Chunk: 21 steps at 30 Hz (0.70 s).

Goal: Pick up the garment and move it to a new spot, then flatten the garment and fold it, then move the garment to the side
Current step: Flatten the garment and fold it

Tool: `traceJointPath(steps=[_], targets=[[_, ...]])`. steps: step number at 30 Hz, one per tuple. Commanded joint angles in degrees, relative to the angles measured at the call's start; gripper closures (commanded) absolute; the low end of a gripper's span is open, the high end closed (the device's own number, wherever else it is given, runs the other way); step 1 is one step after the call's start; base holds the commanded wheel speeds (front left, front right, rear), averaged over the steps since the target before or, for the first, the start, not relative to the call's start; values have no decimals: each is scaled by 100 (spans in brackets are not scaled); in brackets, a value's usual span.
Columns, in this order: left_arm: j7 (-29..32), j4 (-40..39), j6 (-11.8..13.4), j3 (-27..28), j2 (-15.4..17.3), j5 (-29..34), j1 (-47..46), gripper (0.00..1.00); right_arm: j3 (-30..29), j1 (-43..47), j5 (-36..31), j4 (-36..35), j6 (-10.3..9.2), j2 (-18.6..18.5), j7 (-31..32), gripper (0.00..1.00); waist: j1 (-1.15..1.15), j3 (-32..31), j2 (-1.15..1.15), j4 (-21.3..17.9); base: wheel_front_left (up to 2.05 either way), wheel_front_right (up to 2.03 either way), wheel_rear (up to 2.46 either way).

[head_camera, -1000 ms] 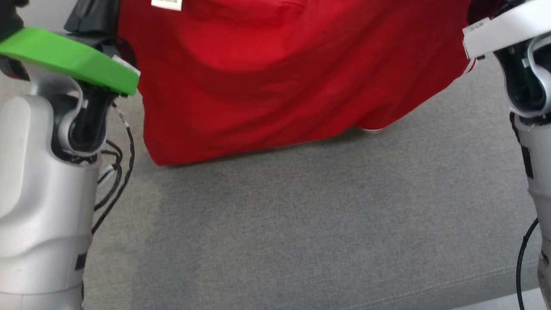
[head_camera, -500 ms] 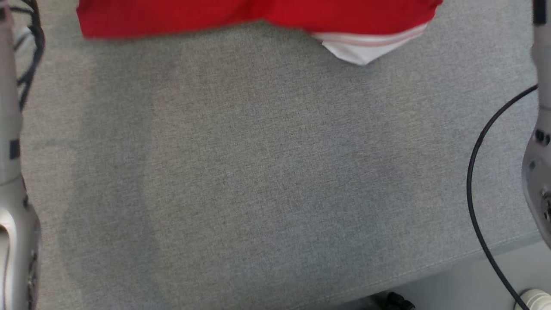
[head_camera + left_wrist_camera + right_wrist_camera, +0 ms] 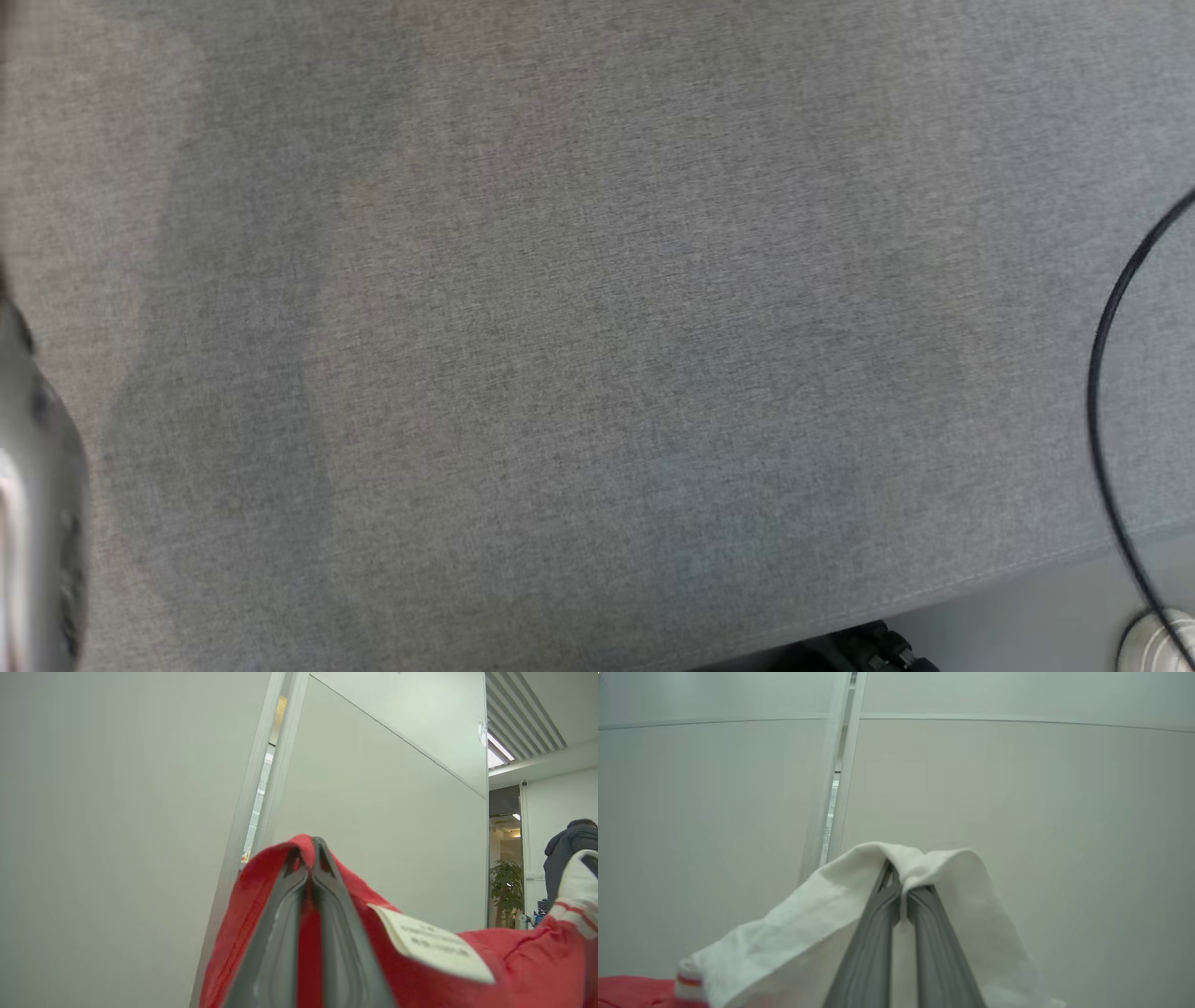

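- While its fingers press together on a red fold, the left gripper [image 3: 310, 851] holds the garment [image 3: 514, 961] up before a pale wall [image 3: 117, 812], its label [image 3: 432, 945] showing.
- Right gripper [image 3: 901, 882] is clamped on the garment's white edge.
- Below lies the grey bench [image 3: 597, 336], with a black cable [image 3: 1102, 392] at its right.

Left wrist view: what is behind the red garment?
Behind the red garment, pinched by the left gripper, stand pale wall panels; far right, a potted plant and a person in a dark jacket. The cloth hides the panels' lower part.
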Motion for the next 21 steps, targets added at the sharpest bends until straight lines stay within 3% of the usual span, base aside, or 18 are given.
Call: traceJointPath(steps=[1, 9, 15, 21], targets=[[2, 31, -21, -79, 57, -82, 316, 100, 69, 311, -36, 99, -2, -39, -12, 100, -1, 51, 0, 54, 0, 0, 0], [0, 282, -25, -367, -33, -124, 2585, 100, 513, 2125, 85, 694, -2, -240, -14, 100, -1, 114, 0, 188, 0, 0, 0], [0, 227, -25, -306, -200, -386, 3756, 100, 860, 3223, 463, 815, -2, -490, -10, 100, -1, -272, 0, 325, 0, 0, 0], [0, 384, -25, -515, -302, -852, 4825, 100, 1006, 4473, 1306, 659, -2, -811, 1098, 100, -1, -1041, 0, 476, 0, 0, 0]])
